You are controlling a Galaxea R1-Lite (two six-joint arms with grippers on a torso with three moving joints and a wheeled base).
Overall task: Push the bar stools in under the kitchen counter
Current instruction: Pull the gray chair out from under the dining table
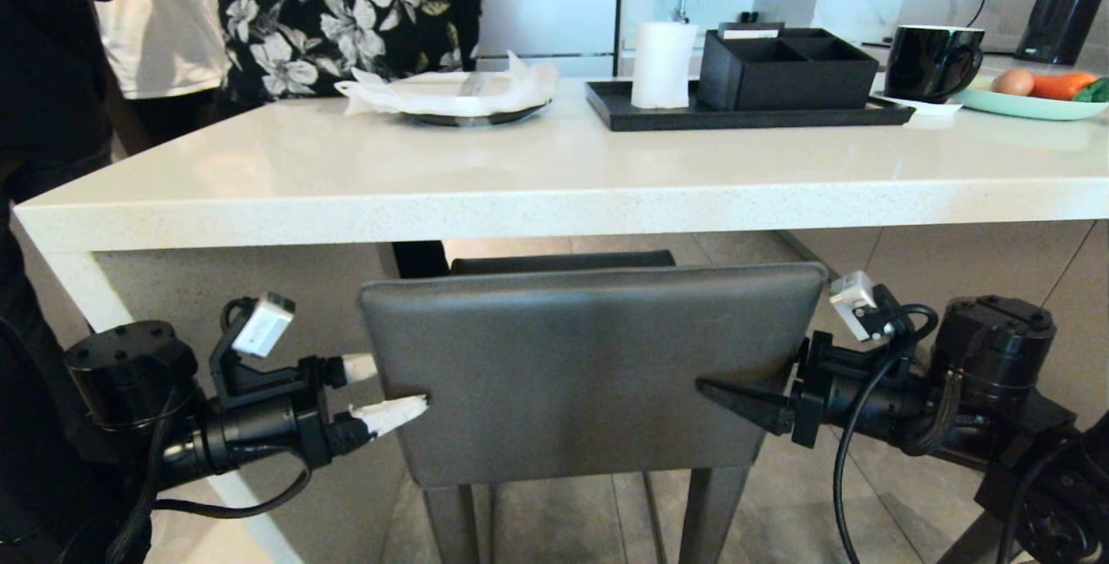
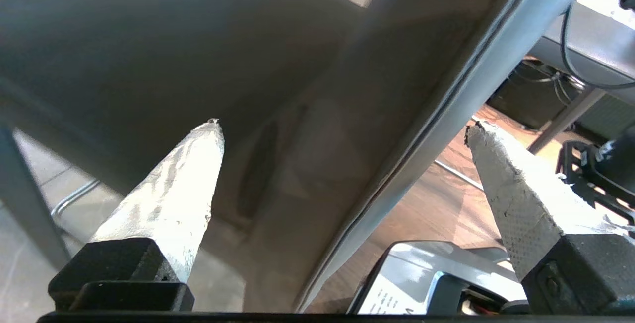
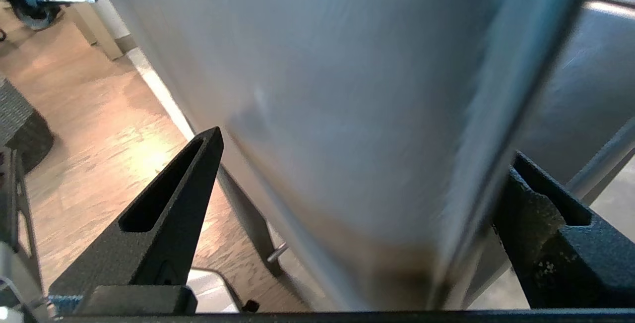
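The bar stool point(image 1: 589, 373) is standing just short of the desk point(image 1: 554, 191), its backrest below the slab's edge. The left gripper point(image 1: 381, 391) and right gripper point(image 1: 736, 399) are straddling its 2 side edges, jaws wide, clamping nothing. Pushing evenly should be keeping it straight. The black organiser point(image 1: 784, 70) is showing 2 seemingly empty compartments; the plate point(image 1: 472, 118) is holding crumpled paper.

The white speckled stone counter point(image 1: 554, 174) carries a dark plate point(image 1: 475, 117) of crumpled paper at its left, a black tray point(image 1: 745, 116) at centre, and a black mug point(image 1: 934, 61) beside a pale green plate point(image 1: 1027, 105) at right. Below, the stool point(image 1: 589, 373) stands on the tiled floor point(image 1: 563, 521).
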